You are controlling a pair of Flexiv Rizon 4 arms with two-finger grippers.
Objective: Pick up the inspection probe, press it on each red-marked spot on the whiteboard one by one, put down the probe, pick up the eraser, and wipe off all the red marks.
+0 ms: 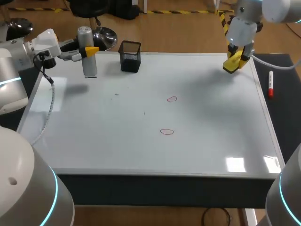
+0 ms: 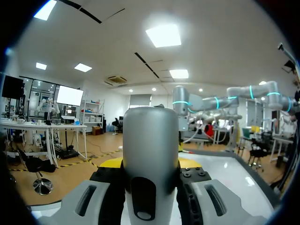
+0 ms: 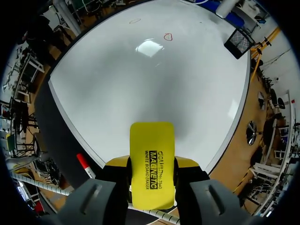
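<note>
- Head view: a whiteboard (image 1: 141, 150) covers most of the tabletop. From the upper left of the frame comes the left arm (image 1: 14, 70). Its left jaws are clamped on the inspection probe (image 1: 87, 52), a grey cylinder held upright at the board's upper-left corner. Its lower end is clear of the board.
- Just right of the probe, a black mesh cup (image 1: 130, 55) stands at the board's upper edge.
- From the upper right comes the right arm (image 1: 244, 23). Its right jaws grip the yellow eraser (image 1: 233, 62) at the board's upper-right corner.
- Two red marks, small drawn loops, lie near the frame's centre. One (image 1: 172, 99) is above the other (image 1: 167, 132), and both are well apart from either tool.
- A red-capped marker (image 1: 270, 84) lies on a dark mat (image 1: 282, 103) at the right of the board.
- Left wrist view: the inspection probe (image 2: 151, 154) stands between the two fingers, which press on its sides. A dark oval slot (image 2: 143, 199) faces the camera. The whiteboard (image 2: 225, 171) lies beside and beyond it.
- Right wrist view: the eraser (image 3: 151, 161) is held between the fingers and juts out ahead of them. The whiteboard (image 3: 140, 79) spreads ahead, with both red marks (image 3: 168, 36) (image 3: 135, 21) far across it. The mesh cup (image 3: 239, 41) is at a far corner of the board. The marker (image 3: 86, 165) lies beside the jaws, off the board's edge.
</note>
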